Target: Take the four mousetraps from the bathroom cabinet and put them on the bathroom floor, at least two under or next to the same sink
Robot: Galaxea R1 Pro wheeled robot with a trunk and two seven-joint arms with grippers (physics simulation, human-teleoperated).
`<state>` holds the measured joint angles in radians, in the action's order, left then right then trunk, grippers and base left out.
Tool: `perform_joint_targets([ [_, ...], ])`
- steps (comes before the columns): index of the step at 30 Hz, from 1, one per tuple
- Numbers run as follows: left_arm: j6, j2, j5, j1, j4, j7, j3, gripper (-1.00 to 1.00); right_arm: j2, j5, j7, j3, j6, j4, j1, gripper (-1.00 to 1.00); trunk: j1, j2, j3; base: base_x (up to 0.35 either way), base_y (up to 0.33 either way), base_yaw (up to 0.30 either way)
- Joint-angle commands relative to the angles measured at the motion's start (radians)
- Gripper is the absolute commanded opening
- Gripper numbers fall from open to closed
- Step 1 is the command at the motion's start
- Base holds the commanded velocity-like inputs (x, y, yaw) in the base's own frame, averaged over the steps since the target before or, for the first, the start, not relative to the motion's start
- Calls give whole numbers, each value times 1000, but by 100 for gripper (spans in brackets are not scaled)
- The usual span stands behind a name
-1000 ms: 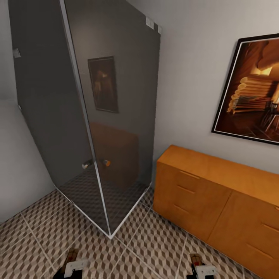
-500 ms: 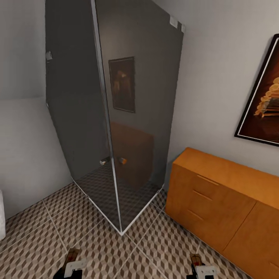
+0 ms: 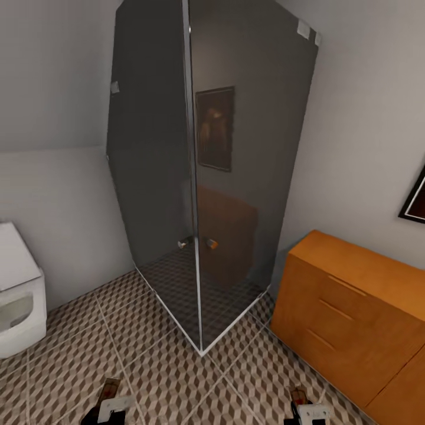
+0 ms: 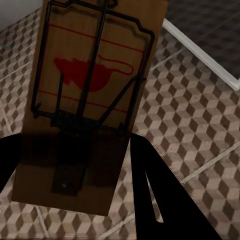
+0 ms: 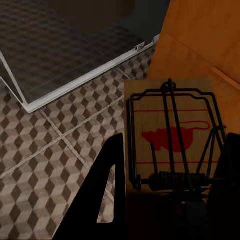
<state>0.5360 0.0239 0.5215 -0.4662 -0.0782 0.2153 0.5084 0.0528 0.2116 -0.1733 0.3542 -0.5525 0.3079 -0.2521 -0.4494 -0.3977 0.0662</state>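
Observation:
My left gripper (image 3: pixel 110 408) is shut on a mousetrap (image 3: pixel 110 387) low over the bathroom floor (image 3: pixel 159 366). The left wrist view shows that mousetrap (image 4: pixel 90 100) close up, a brown board with dark wire and a red mouse mark, clamped by the left gripper (image 4: pixel 75 170) above the cube-pattern tiles (image 4: pixel 200 125). My right gripper (image 3: pixel 304 410) is shut on a second mousetrap (image 3: pixel 298 394). In the right wrist view this mousetrap (image 5: pixel 172 140) sits in the right gripper (image 5: pixel 170 195), with the orange-brown cabinet (image 5: pixel 200 30) just beyond. The cabinet (image 3: pixel 348 307) stands at the right, its drawers closed. The sink is out of view.
A tall dark-glass shower enclosure (image 3: pixel 200 177) stands in the corner straight ahead, its white base rail (image 5: pixel 75 85) on the tiles. A white toilet (image 3: pixel 18 295) is at the left edge. A framed picture (image 3: pixel 416 200) hangs at the right edge.
The head camera has swung left: shower and cabinet slid right in the picture, the toilet came in at the left, the framed picture nearly left. Both grippers still hold their mousetraps.

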Motion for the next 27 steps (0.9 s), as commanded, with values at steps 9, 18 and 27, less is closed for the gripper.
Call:
perform_joint_targets([
  [9, 2, -1, -2, -2, -3, 4, 9, -100, 1, 9, -2, 9, -3, 0, -1, -100, -1, -2, 2, 0, 0, 272],
  [18, 2, -1, -2, -2, -3, 4, 9, -100, 1, 9, -3, 9, -4, 0, -1, -100, -1, -2, 2, 0, 0, 272],
  [27, 2, -1, -2, -2, -3, 4, 9, -100, 1, 9, -2, 9, -4, 0, -1, -100, -1, -2, 2, 0, 144, 272],
])
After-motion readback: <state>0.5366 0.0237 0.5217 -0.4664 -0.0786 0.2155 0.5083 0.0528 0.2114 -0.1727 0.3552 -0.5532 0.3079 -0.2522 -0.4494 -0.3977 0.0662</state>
